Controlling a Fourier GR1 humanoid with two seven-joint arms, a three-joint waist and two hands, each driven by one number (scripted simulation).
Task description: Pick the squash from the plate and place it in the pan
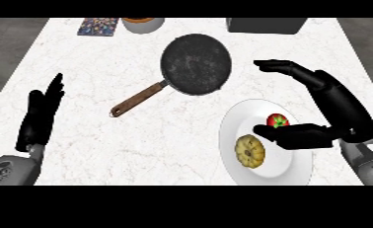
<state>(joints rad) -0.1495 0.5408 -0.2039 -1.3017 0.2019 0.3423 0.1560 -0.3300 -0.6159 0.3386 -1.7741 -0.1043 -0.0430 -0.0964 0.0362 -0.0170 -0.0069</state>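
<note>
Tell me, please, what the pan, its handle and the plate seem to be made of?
The pan looks like dark metal, maybe cast iron: a matte black, speckled surface. Its handle looks like wood: brown with a grey tip. The plate looks like glazed ceramic: plain white and smooth.

White marble counter (102, 138) (veined) bears pan (195, 64) and plate (244, 123).

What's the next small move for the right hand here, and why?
Probably lower the open right hand leftward onto the squash: it lies unheld on the plate beside a tomato, the thumb hovers just right of it, and the pan holds nothing.
</note>
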